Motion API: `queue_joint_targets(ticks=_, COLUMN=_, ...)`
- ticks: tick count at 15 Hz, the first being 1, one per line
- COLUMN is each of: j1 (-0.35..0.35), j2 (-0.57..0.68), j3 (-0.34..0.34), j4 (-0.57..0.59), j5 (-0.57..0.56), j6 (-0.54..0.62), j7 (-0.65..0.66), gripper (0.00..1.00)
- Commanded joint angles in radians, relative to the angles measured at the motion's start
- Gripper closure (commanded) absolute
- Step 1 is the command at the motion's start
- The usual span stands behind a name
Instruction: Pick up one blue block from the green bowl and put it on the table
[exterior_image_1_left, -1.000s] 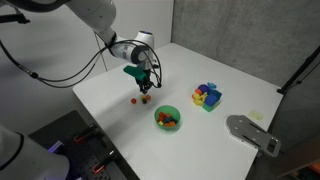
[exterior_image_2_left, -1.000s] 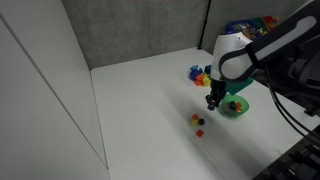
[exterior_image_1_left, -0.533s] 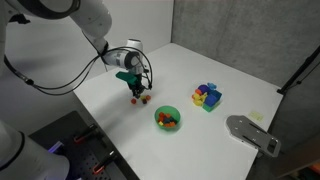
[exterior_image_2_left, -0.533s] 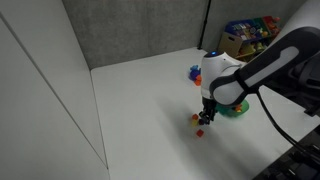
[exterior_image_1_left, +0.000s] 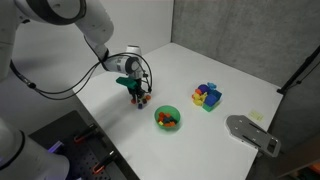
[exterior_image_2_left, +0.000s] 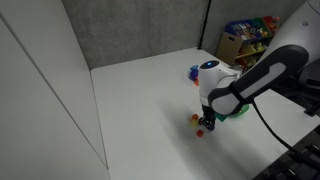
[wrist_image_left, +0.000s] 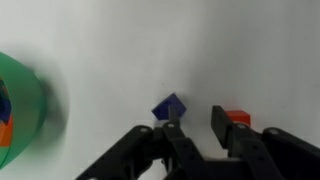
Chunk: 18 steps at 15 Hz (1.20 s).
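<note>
My gripper (wrist_image_left: 196, 120) is open, low over the white table (wrist_image_left: 120, 40). A tiny blue block (wrist_image_left: 168, 107) lies on the table below the tip of its left finger, outside the gap. A tiny red block (wrist_image_left: 236, 117) lies just behind the right finger. The green bowl (wrist_image_left: 20, 110) is at the left edge of the wrist view with blue and orange pieces inside. In both exterior views the gripper (exterior_image_1_left: 137, 96) (exterior_image_2_left: 208, 122) is low over the tabletop, a short way from the green bowl (exterior_image_1_left: 167, 117), which holds several small blocks.
A pile of coloured blocks stands beyond the bowl. A grey flat device (exterior_image_1_left: 250, 133) sits at the table's edge. A small red block (exterior_image_2_left: 199, 131) lies by the gripper. A grey wall and a shelf with toys (exterior_image_2_left: 248, 32) are behind.
The gripper has moved down low over the table beside the loose small blocks. The bowl and pile have not moved.
</note>
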<state>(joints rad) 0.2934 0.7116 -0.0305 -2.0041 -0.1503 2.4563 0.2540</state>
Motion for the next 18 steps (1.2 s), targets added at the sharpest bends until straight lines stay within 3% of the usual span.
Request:
queue_joint_targets(ticks=1, j1=-0.004, j2=0.001, j3=-0.003, j4=0.016, j5=-0.003, j6=-0.027, j7=0.019, gripper=0.29)
queue_joint_targets(ticks=5, j1=-0.029, j2=-0.056, j3=-0.005, j4=-0.003, j5=0.009, j6=-0.056, j7=0.010, gripper=0.01)
queue_joint_targets(ticks=18, j1=-0.213, j2=-0.473, j3=-0.003, j4=-0.154, j5=0.089, j6=-0.193, j7=-0.052, gripper=0.00)
